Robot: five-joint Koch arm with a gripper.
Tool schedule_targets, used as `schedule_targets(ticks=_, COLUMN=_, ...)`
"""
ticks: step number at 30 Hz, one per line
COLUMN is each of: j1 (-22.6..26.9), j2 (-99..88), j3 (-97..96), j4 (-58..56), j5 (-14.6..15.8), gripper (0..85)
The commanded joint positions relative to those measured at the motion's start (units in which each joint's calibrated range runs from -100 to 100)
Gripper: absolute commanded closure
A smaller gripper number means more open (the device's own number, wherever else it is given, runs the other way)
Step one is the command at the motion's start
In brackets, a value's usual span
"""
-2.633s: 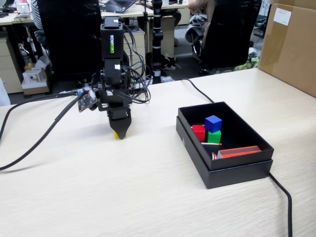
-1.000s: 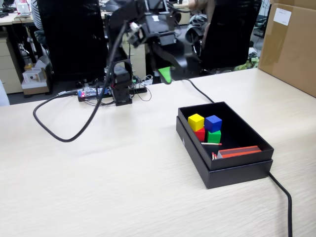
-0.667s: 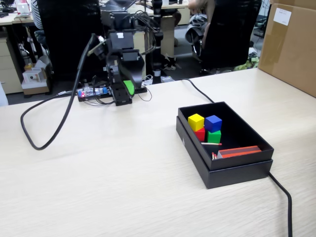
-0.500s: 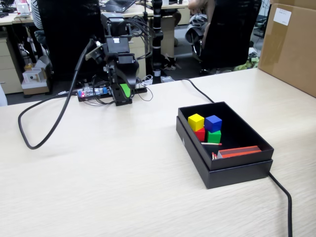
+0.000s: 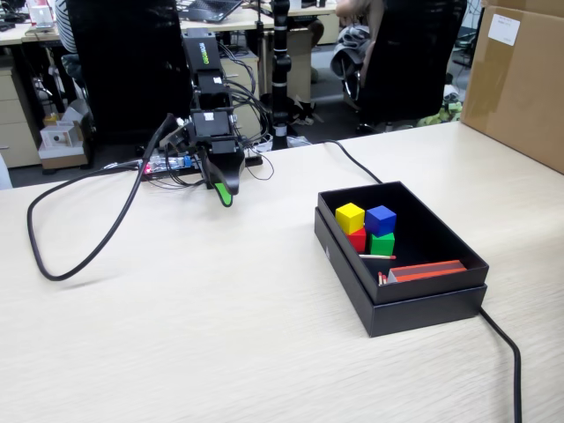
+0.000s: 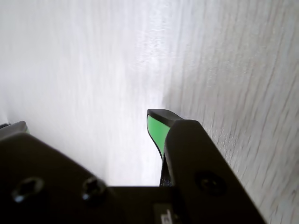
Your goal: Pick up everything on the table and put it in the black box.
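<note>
Four cubes lie together at the back left of the black box (image 5: 401, 293): yellow (image 5: 350, 217) and blue (image 5: 381, 219) on top, red (image 5: 357, 240) and green (image 5: 382, 245) below them. The box stands on the pale wood table (image 5: 220, 335). My gripper (image 5: 226, 193) hangs tip-down just above the table by the arm's base, well left of the box. In the wrist view the gripper (image 6: 86, 123) is open, with only bare tabletop between its green-padded fingers (image 6: 156, 130).
A red-orange flat packet (image 5: 429, 270) and matchsticks lie in the box's front part. A black cable (image 5: 40, 251) loops across the left of the table; another (image 5: 505, 348) runs off the front right. A brown carton (image 5: 518, 79) stands at the right edge.
The gripper held the yellow cube on the table at first; the cube now rests in the box. The arm has swung back left and folded down toward its base.
</note>
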Motion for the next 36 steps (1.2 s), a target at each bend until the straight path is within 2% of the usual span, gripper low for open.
schedule_targets(ticks=1, j1=0.0, j2=-1.3, j3=-2.8, j4=11.3, j5=-0.2, gripper=35.4)
schedule_targets(ticks=8, j1=-0.1, j2=-1.3, j3=-13.4, j4=17.4, j5=-0.5, gripper=31.5)
schedule_targets(ticks=14, j1=-0.4, j2=-1.3, j3=-20.9, j4=25.9, j5=-1.1, gripper=32.1)
schedule_targets(ticks=20, j1=-0.5, j2=-1.3, j3=-22.0, j4=24.1, j5=-0.9, gripper=35.2)
schedule_targets(ticks=36, j1=-0.5, j2=-1.3, j3=-21.8, j4=24.1, j5=-0.9, gripper=35.4)
